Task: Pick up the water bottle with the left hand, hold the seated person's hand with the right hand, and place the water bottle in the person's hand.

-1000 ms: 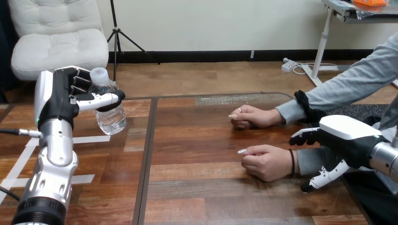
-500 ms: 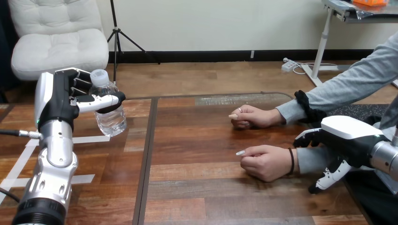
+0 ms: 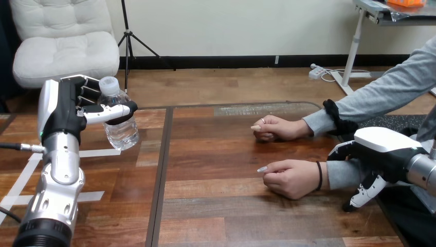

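Water bottle (image 3: pixel 121 131) sitting inside curled fingers of left hand (image 3: pixel 67 110), thumb wrapping across its front, base hanging below thumb. Right hand (image 3: pixel 383 149) spreading loose, fingers above and thumb below grey sleeve (image 3: pixel 342 175) just behind person's nearer hand (image 3: pixel 290 179), not clamping.

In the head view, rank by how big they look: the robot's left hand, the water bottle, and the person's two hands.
1. The left hand, clearly largest.
2. The water bottle and the person's nearer hand: about alike, so unranked.
3. The person's farther hand, smallest, though distance may add to that.
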`<action>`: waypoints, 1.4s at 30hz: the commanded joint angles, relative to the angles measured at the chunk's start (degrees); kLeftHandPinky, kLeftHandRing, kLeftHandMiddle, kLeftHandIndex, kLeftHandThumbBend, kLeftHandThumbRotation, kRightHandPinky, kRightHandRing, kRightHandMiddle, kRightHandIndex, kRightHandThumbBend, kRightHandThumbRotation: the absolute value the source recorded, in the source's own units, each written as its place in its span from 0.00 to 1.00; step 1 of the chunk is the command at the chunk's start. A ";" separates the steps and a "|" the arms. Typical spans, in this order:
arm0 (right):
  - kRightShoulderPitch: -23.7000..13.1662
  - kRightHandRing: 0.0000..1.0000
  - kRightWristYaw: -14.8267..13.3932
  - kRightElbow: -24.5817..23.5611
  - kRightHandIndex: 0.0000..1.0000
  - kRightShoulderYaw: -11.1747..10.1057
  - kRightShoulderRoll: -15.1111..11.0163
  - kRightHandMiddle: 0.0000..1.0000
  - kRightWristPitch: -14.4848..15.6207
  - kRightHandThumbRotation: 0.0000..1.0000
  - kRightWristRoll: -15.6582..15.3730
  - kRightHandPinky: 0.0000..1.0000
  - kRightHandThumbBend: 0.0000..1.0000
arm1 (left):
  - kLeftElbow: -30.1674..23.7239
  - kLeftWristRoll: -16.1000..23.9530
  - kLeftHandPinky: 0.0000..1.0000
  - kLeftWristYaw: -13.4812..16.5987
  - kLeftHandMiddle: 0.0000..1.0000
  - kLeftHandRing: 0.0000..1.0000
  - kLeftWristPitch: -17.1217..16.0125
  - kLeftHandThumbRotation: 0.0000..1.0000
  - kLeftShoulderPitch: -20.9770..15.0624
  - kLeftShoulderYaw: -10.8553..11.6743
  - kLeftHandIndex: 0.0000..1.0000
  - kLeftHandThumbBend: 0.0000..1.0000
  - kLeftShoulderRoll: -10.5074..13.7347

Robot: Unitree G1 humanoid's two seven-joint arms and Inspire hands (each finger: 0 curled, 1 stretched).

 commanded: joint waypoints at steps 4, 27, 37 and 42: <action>-5.39 0.72 -2.47 1.86 0.74 0.98 2.06 0.75 1.91 0.25 -0.19 0.62 1.00 | -5.65 -0.68 0.32 -0.54 0.44 0.38 -1.71 0.00 -2.23 1.57 0.46 0.75 2.02; -6.73 0.63 -11.03 4.09 0.65 4.75 5.10 0.65 4.53 0.14 -3.37 0.54 0.96 | -7.35 -0.14 0.32 -1.03 0.43 0.37 -1.60 0.00 -1.11 1.94 0.46 0.75 2.12; -6.94 0.57 -16.04 5.43 0.60 5.54 7.02 0.60 5.22 0.11 -4.00 0.50 0.95 | -8.28 0.55 0.32 -1.00 0.43 0.38 -1.19 0.00 -0.70 1.70 0.46 0.74 2.33; -7.01 0.53 -18.09 5.93 0.56 5.98 7.81 0.56 5.42 0.13 -4.30 0.46 0.95 | -8.64 0.47 0.32 -1.08 0.44 0.38 -1.04 0.00 -0.54 1.93 0.46 0.74 2.23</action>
